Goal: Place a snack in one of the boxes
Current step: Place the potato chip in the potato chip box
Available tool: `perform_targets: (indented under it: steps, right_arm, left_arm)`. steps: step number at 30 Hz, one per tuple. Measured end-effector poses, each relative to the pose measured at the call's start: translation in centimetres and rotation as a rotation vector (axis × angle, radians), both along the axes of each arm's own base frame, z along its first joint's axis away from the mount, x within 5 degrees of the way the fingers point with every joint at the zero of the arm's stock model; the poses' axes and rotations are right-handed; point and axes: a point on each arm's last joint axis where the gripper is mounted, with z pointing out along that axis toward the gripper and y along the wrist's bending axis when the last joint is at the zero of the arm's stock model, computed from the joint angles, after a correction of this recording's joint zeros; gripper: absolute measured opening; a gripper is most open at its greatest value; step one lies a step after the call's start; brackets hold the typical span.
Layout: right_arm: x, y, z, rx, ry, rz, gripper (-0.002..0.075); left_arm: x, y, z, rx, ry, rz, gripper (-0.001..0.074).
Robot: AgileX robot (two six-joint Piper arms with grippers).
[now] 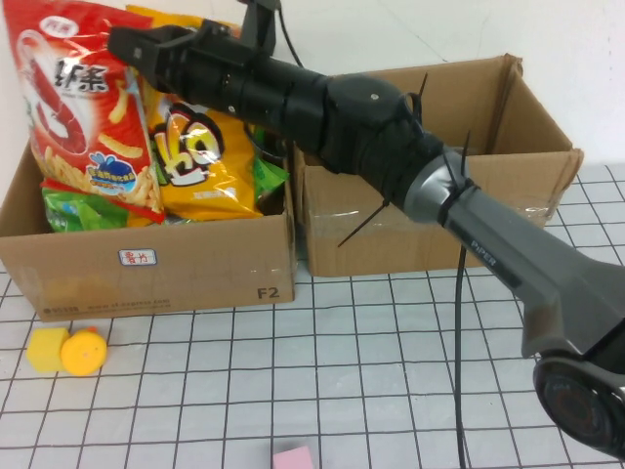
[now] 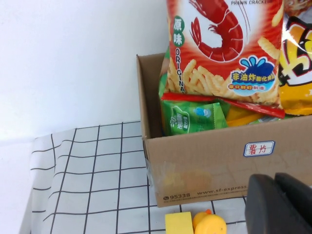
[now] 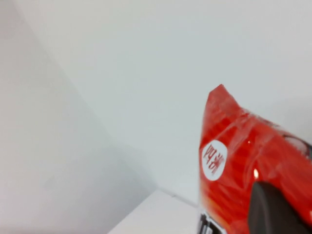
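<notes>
The right gripper (image 1: pixel 127 44) reached over the left cardboard box (image 1: pixel 146 269), apparently pinching the top of the tall red crinkly prawn-cracker bag (image 1: pixel 83 107) standing beneath it. That bag looked light, puffy and slippery, best held by its sealed edge. The left gripper (image 2: pixel 280 204) hung high before the box, shut and empty.

A left cardboard box (image 1: pixel 146 264) sat at the worktop's rear-left, packed with a red prawn-cracker bag (image 1: pixel 83 107), a yellow crisp bag (image 1: pixel 200 156) to its right and a green packet (image 1: pixel 83 210) in front. An open cardboard box (image 1: pixel 439 195) stood just beside it, rightward. The right gripper (image 1: pixel 132 44) reached over the left box, at the red bag's top. A yellow rubber duck (image 1: pixel 83 352) and yellow block (image 1: pixel 46 349) lay touching before the left box, near the left edge. The left gripper (image 2: pixel 280 204) hung high before the left box. A pink block (image 1: pixel 293 457) sat at the front edge.
</notes>
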Motion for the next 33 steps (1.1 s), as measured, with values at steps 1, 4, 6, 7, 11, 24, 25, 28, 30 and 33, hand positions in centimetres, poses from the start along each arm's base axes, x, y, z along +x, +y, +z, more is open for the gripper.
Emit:
perform_targets:
  steps: [1, 4, 6, 7, 11, 24, 25, 28, 30, 33]
  right_arm:
    - [0.3, -0.1, -0.4, -0.005, 0.004, -0.014, 0.0001]
    - [0.7, 0.0, -1.3, -0.035, -0.021, -0.052, 0.0035]
    - [1.0, 0.0, -1.8, -0.064, -0.057, -0.074, 0.0091]
    - [1.1, 0.0, -2.0, -0.08, -0.076, -0.086, 0.0134]
    - [1.4, -0.1, -2.3, -0.151, -0.18, -0.135, 0.0357]
    - [1.0, -0.6, -0.2, -0.321, -0.481, -0.195, 0.054]
    - [0.8, -0.7, 0.4, -0.331, -0.502, -0.204, 0.054]
    - [0.4, -1.1, 1.9, -0.335, -0.522, -0.215, 0.0545]
    - [0.4, -1.3, 2.3, -0.321, -0.494, -0.21, 0.0554]
    - [0.4, -1.4, 1.9, -0.331, -0.448, -0.177, 0.059]
  left_arm:
    - [0.0, 0.0, 0.0, -0.002, 0.0, 0.0, -0.0001]
    - [0.0, 0.0, 0.0, -0.007, 0.0, 0.002, -0.0001]
    - [0.0, 0.0, 0.0, -0.007, 0.002, 0.001, -0.0001]
    - [0.0, 0.0, 0.0, -0.007, 0.004, 0.001, -0.0001]
    - [0.0, 0.0, 0.0, -0.007, 0.004, 0.001, -0.0001]
    - [-0.1, -0.1, -0.3, -0.015, 0.034, -0.008, -0.0001]
    - [-0.1, -0.1, -0.3, -0.019, 0.039, -0.009, -0.0001]
    - [-0.1, -0.2, -0.5, -0.031, 0.054, -0.01, -0.0001]
    - [-0.2, -0.2, -0.5, -0.04, 0.061, -0.01, -0.0001]
    - [-0.2, -0.2, -0.6, -0.045, 0.069, -0.011, -0.0001]
